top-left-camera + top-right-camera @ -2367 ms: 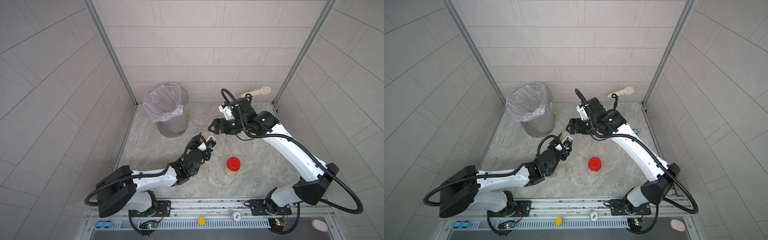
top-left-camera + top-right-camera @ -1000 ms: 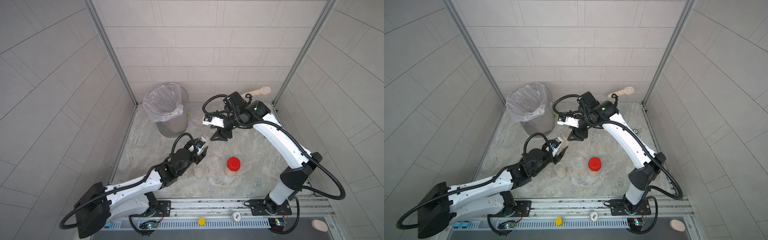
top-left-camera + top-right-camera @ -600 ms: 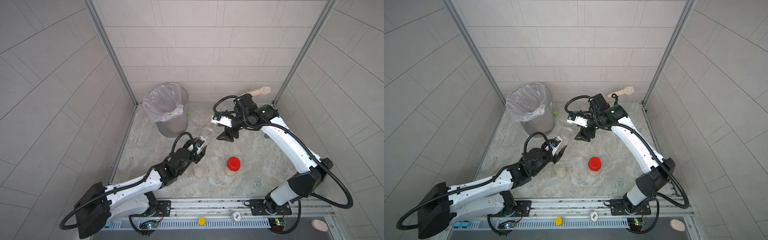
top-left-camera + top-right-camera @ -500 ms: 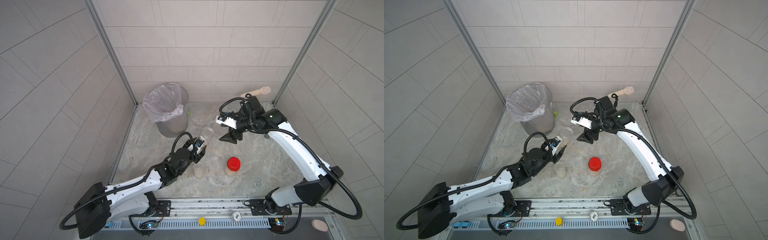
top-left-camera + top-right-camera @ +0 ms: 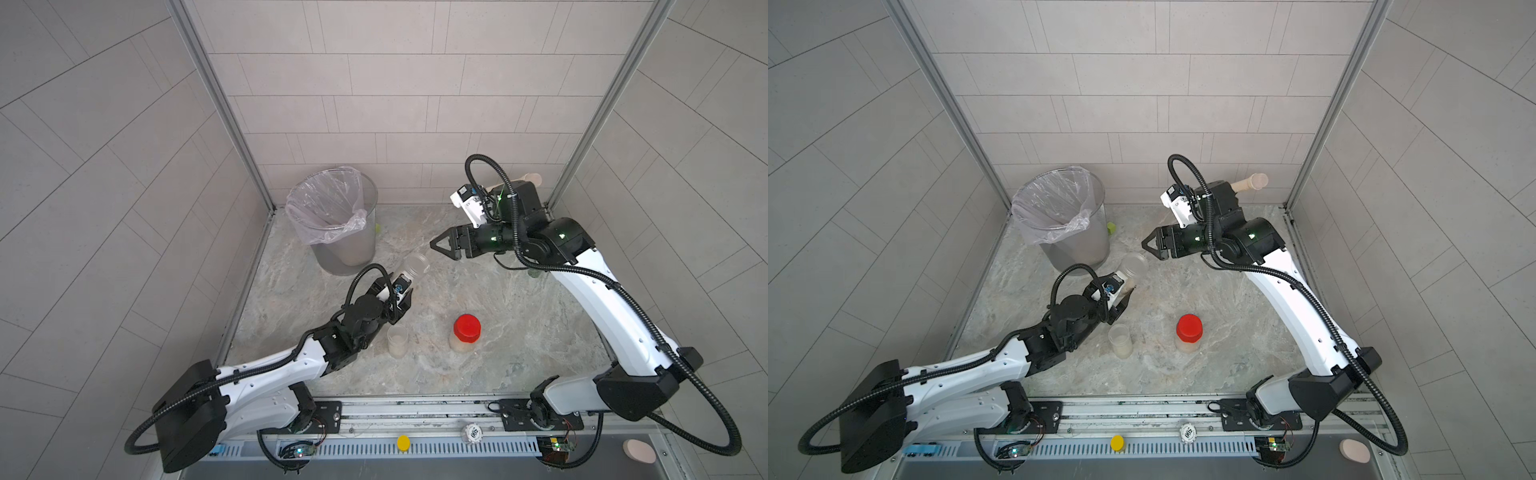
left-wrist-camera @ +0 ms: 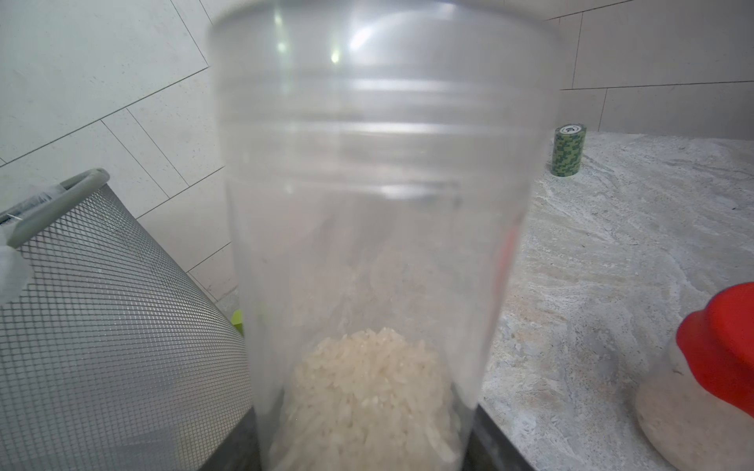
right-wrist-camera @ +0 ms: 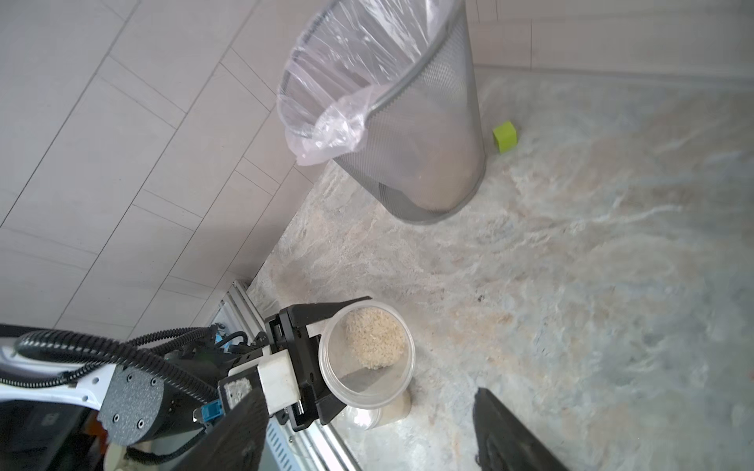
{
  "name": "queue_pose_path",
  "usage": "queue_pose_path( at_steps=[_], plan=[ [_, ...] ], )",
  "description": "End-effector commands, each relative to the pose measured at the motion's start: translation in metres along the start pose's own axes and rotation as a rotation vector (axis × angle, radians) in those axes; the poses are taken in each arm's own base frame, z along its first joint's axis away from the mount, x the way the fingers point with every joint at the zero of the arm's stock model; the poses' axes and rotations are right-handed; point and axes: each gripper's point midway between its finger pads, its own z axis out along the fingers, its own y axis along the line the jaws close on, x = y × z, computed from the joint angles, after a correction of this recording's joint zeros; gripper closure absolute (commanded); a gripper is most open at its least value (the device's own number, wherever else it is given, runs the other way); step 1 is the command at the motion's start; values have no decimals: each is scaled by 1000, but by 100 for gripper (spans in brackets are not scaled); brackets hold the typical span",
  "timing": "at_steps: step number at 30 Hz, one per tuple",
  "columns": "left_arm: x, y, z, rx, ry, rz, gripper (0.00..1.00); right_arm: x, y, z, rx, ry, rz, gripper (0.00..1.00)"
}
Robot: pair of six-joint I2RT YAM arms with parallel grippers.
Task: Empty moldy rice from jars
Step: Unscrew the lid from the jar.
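We count three: open jar (image 5: 415, 266) pinched in left gripper (image 5: 405, 286), clear jar (image 5: 397, 340) (lidless, we think), red-lidded jar (image 5: 466, 330). Right gripper (image 5: 442, 246) spread. One bin (image 5: 345, 249) far left.

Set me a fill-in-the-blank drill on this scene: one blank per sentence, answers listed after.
The left gripper is shut on a clear jar with ____ at its bottom.
The right gripper is ____ and holds nothing.
The standing jar nearer the right arm has a ____ lid.
The mesh bin is lined with a clear ____ bag.
Missing words: rice; open; red; plastic.
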Motion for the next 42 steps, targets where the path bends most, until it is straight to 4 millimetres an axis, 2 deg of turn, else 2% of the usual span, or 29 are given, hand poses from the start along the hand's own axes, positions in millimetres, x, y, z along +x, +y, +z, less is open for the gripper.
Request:
queue_pose_path(
  at_steps=[1, 7, 12, 27, 33, 36, 39, 41, 42],
  plan=[
    [-31, 14, -1, -53, -87, -14, 83, 13, -6, 17, 68, 61, 169, 18],
    [-27, 12, 1, -49, -75, -8, 83, 18, 2, 39, 94, 130, 119, 17],
    [-27, 12, 1, -49, -75, -7, 83, 21, -2, 51, 134, 155, 108, 16],
    [-27, 12, 0, -48, -72, -7, 83, 34, -6, 66, 155, 217, 66, 16],
    [-25, 12, 0, -49, -67, -6, 83, 35, -4, 69, 149, 226, 54, 20],
    [-26, 12, 0, -50, -67, -6, 83, 36, -5, 69, 153, 231, 45, 23],
    [-27, 13, -1, -50, -71, -11, 83, 39, -7, 71, 156, 245, 34, 35],
    [-28, 12, -2, -42, -76, -19, 83, 41, -6, 73, 143, 263, 8, 52],
    [-29, 11, -2, -35, -79, -26, 84, 42, -2, 73, 117, 272, -21, 58]
  ],
)
